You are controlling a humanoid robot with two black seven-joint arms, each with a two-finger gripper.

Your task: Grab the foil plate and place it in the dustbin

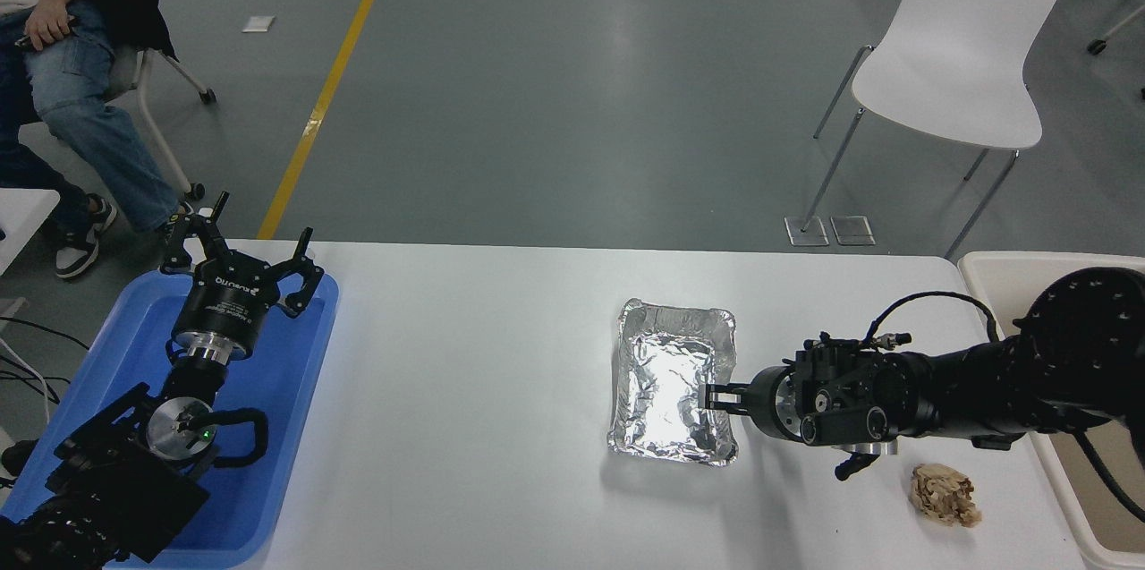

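The foil plate, a shiny silver rectangular tray with a wrinkly rim, lies flat on the white table right of the middle. My right gripper reaches in from the right, low over the table. Its two thin fingers show a small gap between them at the near part of the plate's right rim. The dustbin, beige with a thick pale rim, stands past the table's right end, partly hidden by my right arm. Parked at the lower left, my left gripper is open above the blue tray.
A blue shallow tray lies at the table's left end under the left arm. A small tan paper wad sits near the front right. A white chair stands behind the table, and a seated person is at the far left.
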